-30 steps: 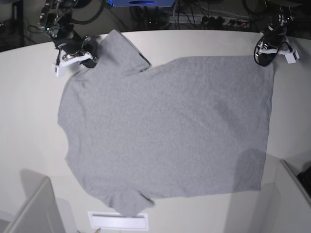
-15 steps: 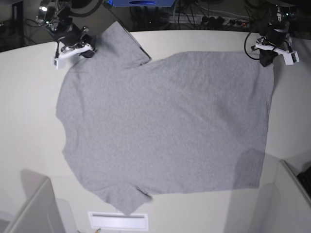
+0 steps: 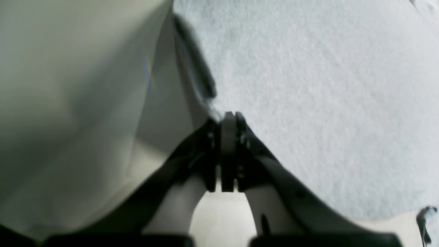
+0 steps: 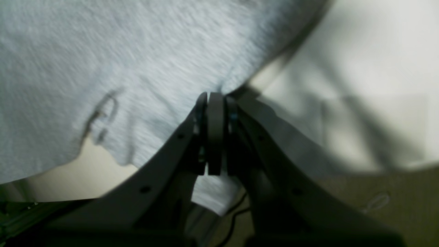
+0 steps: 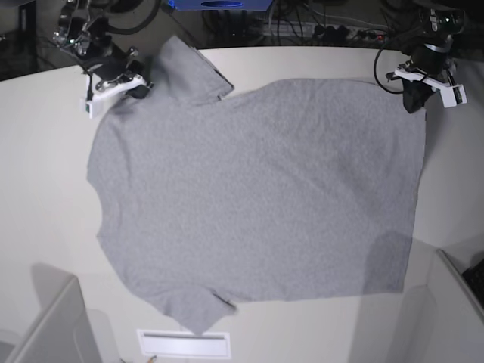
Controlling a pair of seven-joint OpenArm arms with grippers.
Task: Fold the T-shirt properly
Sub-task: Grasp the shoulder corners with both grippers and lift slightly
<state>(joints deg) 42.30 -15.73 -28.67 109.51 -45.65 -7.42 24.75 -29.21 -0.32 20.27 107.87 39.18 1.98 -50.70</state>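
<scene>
A: Where are the claws?

B: The left claw (image 3: 228, 118) is clenched on the hem corner of the T-shirt (image 5: 257, 197); the right claw (image 4: 215, 97) is clenched on the shoulder by the far sleeve. The shirt is spread, plain side up, with its gripped edge held up off the counter (image 5: 45, 174).

A: How should the fold go?

B: I'd lift both corners evenly and keep that far edge taut, so nothing bunches.

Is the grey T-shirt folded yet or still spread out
Spread out: the T-shirt is a single layer with its gripped edge held up off the table, both sleeves showing, no fold.
</scene>
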